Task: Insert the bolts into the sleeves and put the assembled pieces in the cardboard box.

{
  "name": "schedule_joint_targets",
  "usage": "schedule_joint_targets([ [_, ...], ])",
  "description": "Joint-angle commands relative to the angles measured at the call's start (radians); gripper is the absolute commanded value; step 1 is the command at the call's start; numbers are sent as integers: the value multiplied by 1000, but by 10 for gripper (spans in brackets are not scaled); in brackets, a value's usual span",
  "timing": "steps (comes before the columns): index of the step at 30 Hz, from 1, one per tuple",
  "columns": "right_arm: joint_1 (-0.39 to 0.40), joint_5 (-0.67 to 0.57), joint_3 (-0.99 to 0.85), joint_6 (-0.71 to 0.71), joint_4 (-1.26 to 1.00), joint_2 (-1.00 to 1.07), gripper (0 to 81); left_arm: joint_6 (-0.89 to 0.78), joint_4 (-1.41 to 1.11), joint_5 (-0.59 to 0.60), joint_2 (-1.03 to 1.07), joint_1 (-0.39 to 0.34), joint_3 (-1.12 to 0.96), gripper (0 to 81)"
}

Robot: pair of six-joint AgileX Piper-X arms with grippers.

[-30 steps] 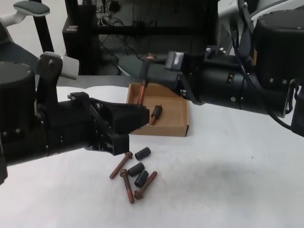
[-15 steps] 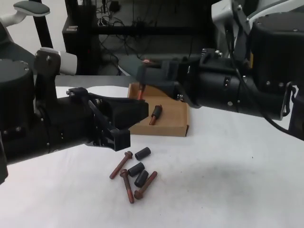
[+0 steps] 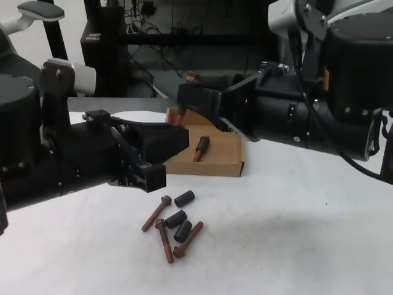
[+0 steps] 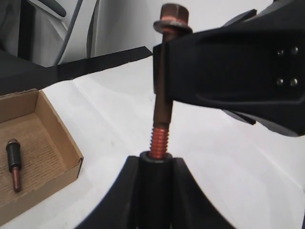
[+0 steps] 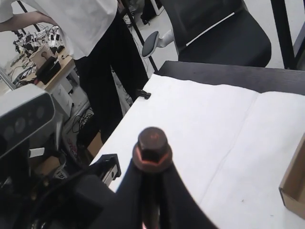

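At left, over tabletop point(image 3: 295, 233), left hand point(image 4: 155, 171) clamped on upright black sleeve point(image 4: 155, 191). Bolt point(image 4: 161, 119) thread tip at sleeve mouth. Right hand point(image 5: 151, 200) closed on bolt shank. Risks: tilt jams thread on rim; push slides sleeve through grip. Cardboard box point(image 3: 227, 161) beyond, one assembled piece point(image 3: 201, 147) inside.

A lab, with cabled rack point(image 3: 184, 38), office chair point(image 5: 214, 33), cluttered desk point(image 5: 59, 69).
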Motion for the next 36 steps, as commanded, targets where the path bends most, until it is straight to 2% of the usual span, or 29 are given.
schedule_joint_targets([
  [1, 26, -62, -10, -4, 27, -23, 6, -15, -28, -55, -2, 16, -9, 17],
  [14, 28, -101, -10, -9, 113, -21, 6, -23, -50, -23, -2, 14, -9, 17],
  [26, 28, -178, -10, 0, 132, -9, 6, -23, -50, 85, -2, 14, -9, 17],
  [36, 28, -178, -10, 5, 119, -9, 8, -21, -50, 37, -2, 14, -9, 17],
])
